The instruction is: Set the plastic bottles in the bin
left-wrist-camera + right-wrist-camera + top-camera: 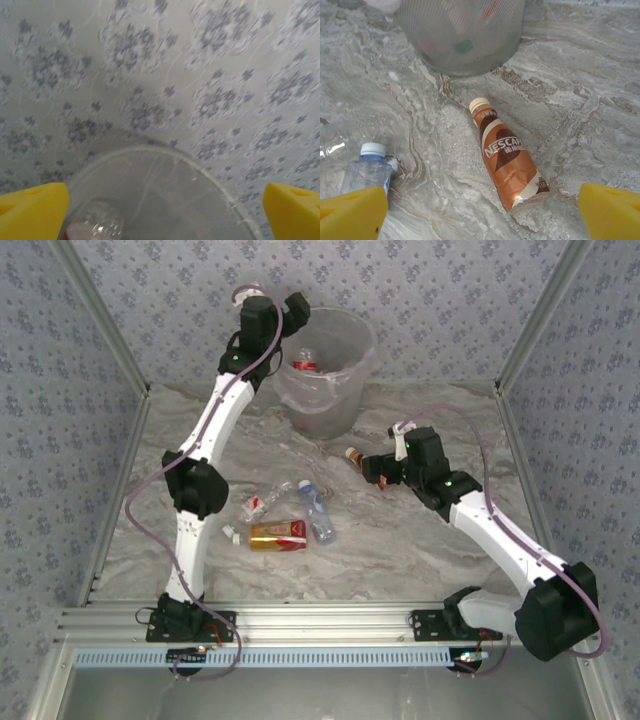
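Here, veined grey marble-look table, round tapered translucent bin, red-labelled bottle inside, left gripper above the rim, spread wide and empty, right gripper equally wide, empty, over a glossy brown bottle lying near the bin.

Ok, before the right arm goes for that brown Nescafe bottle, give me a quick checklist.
1. Right gripper open: ok.
2. Nescafe bottle lying alone, ahead of the gripper: ok.
3. Gripper's height over it: ok, well clear.
4. Left gripper open, holding nothing: ok.
5. Bin upright: ok.
6. Bin mouth free for a drop: probably not ok, left gripper hangs over its rim.
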Controlling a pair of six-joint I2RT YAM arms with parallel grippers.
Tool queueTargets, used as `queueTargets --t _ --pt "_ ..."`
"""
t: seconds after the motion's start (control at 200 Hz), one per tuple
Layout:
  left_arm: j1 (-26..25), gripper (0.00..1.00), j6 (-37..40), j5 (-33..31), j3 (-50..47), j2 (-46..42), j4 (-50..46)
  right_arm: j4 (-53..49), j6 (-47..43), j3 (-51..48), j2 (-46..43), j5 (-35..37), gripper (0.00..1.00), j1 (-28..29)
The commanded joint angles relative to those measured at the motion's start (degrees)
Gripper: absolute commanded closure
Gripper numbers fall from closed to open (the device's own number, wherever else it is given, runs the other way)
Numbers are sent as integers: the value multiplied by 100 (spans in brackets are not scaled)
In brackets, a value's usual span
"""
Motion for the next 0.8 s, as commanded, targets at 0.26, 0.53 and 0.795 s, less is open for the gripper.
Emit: queueTargets --t 0.26,0.53,0.795 --pt "44 1 398 7 -477 -1053 -973 -677 -870 484 1180 -383 0 -251" --pt "49 1 421 -223 -2130 -1934 -565 -1151 -1093 1159 2190 -269 0 -279" --pt "88 0 123 -480 -5077 -3429 1543 -1838 -1270 2038 3053 -348 0 -455"
